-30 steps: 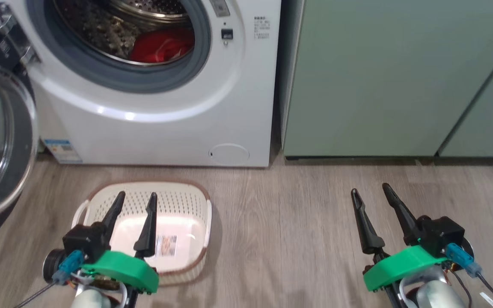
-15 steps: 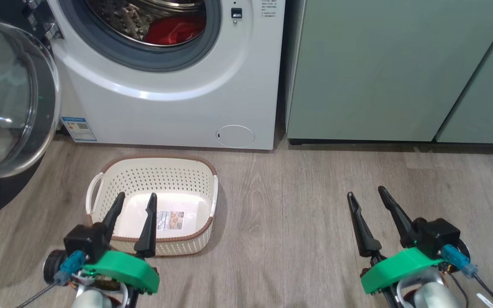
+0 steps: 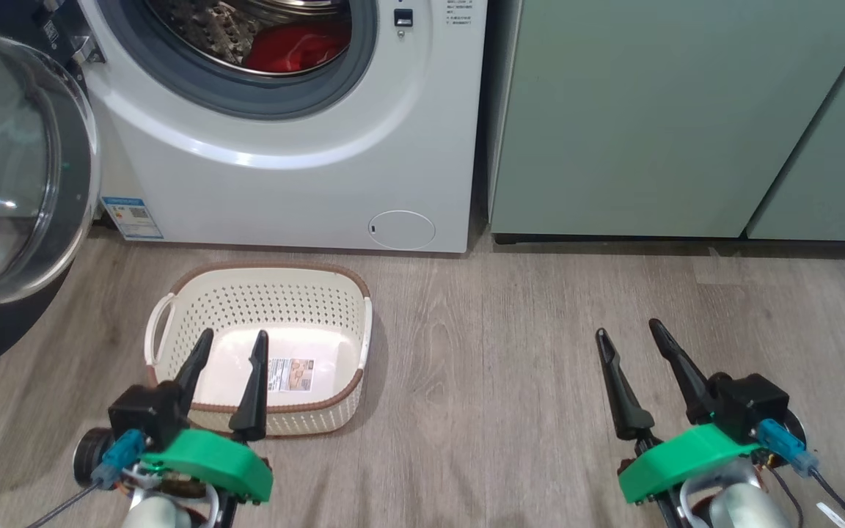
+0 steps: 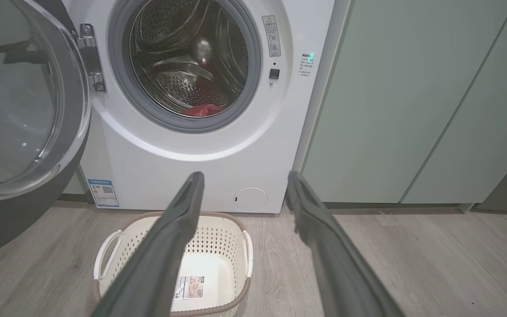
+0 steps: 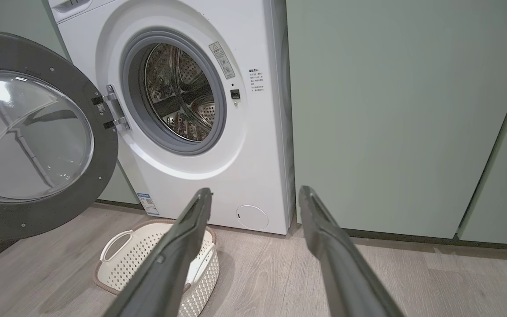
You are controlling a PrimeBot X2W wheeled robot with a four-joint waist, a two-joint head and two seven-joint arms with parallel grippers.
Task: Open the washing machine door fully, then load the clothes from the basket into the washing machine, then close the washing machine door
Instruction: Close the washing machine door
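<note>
The white washing machine (image 3: 283, 183) stands at the back left with its door (image 3: 19, 169) swung wide open to the left. Red clothes (image 3: 298, 48) lie inside the steel drum, and a sliver of the clothes (image 4: 203, 110) shows in the left wrist view. The cream basket (image 3: 320, 304) sits on the floor in front of the machine, holding nothing but a sticker. My left gripper (image 3: 233, 341) hovers open over the basket's near rim, nothing between its fingers. My right gripper (image 3: 629, 330) stands open over bare floor at the right.
Pale green cabinets (image 3: 686, 125) fill the wall right of the machine. The open door (image 5: 38, 136) juts out over the grey wood floor (image 3: 503, 367) at the left. A small round white flap (image 3: 402, 229) sits low on the machine's front.
I have moved back a little, so the machine sits higher in the head view and the whole basket shows. Both grippers keep their pose and stay open.
</note>
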